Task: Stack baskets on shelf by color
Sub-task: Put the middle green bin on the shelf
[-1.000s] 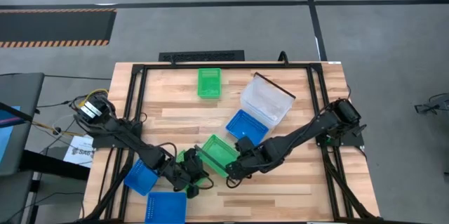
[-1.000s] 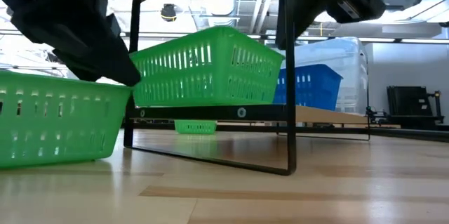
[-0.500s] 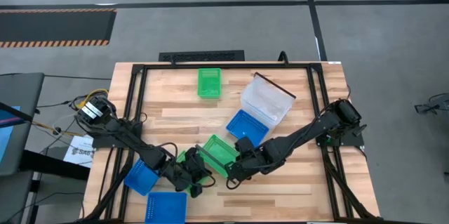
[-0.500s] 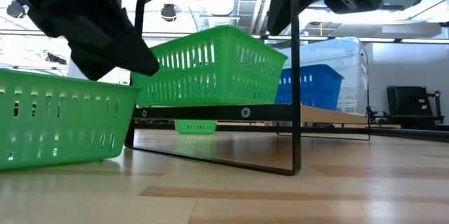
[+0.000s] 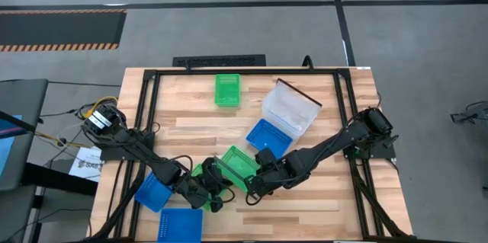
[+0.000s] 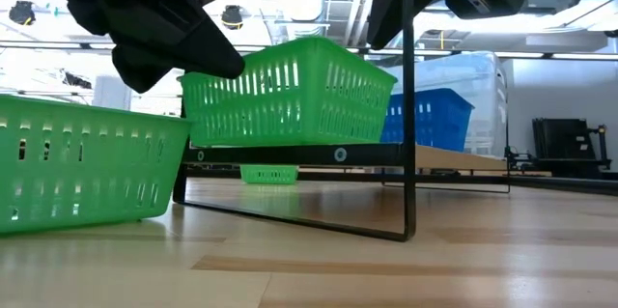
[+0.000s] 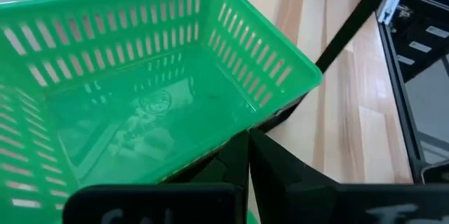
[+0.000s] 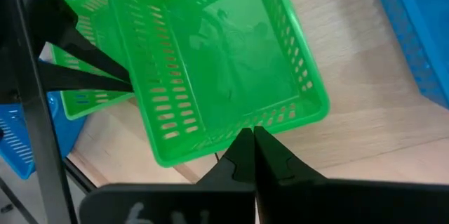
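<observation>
On the worktop point(image 5: 305, 205), a lone green basket point(image 5: 226, 90) sits near the far edge. A clear basket point(image 5: 290, 108) lies right of centre, with a blue basket point(image 5: 268, 138) touching its near side. 2 more blue baskets are at the near left: one point(image 5: 152, 192) beside the left arm, one point(image 5: 181, 225) at the worktop's edge. The shelf point(image 6: 454, 158) shows in the low view, its black frame point(image 6: 408, 105) crossing in front of the raised green basket point(image 6: 290, 91). Another green basket point(image 6: 82, 173) rests on the worktop beside it.

Both arms stretch low toward the middle of the near side. The right end effector point(image 8: 251, 143) is closed on the raised basket's short rim. The left end effector point(image 7: 247, 147) is at the basket's adjacent long side, fingers together.
</observation>
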Controlling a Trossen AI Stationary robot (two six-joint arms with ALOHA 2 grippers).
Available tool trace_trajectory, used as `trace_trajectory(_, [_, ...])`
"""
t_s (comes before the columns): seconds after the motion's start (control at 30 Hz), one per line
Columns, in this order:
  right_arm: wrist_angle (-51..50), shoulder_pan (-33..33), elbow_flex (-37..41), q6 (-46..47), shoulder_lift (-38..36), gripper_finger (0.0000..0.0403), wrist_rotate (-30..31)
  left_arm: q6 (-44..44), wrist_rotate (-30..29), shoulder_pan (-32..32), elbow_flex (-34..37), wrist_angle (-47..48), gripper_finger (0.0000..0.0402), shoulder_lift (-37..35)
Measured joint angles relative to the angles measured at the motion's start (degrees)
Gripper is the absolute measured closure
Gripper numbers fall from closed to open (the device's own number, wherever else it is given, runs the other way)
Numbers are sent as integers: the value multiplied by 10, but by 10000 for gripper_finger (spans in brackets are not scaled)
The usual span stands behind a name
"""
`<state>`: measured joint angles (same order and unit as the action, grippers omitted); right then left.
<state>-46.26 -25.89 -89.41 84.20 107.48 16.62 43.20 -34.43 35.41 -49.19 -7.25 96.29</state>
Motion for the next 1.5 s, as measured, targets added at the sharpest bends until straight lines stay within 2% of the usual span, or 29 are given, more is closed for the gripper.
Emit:
trace_trajectory(0.17, [0, 0, 0, -7, 0, 397, 1, 0, -7, -3, 0, 0, 401, 0])
trace_trajectory(0.4, [0, 2, 0, -35, 0, 398, 2, 27, 76, 7, -4, 9, 401, -1])
trace_trajectory(0.53, [0, 14, 0, -62, 0, 397, 2, 34, 101, 6, -13, 74, 401, -33])
trace_trajectory(0.8, [2, 58, 0, -140, 0, 400, -1, 32, 97, 7, -19, 260, 401, -128])
trace_trajectory(0.93, [7, 84, 0, -182, 0, 400, -33, 48, 96, 6, -19, 321, 401, -172])
trace_trajectory(1.2, [45, 107, -1, -209, 6, 401, -51, 66, 54, 8, -19, 359, 401, -227])
trace_trajectory(1.5, [16, 107, 0, -218, 17, 400, -63, 66, 38, 8, -19, 376, 401, -230])
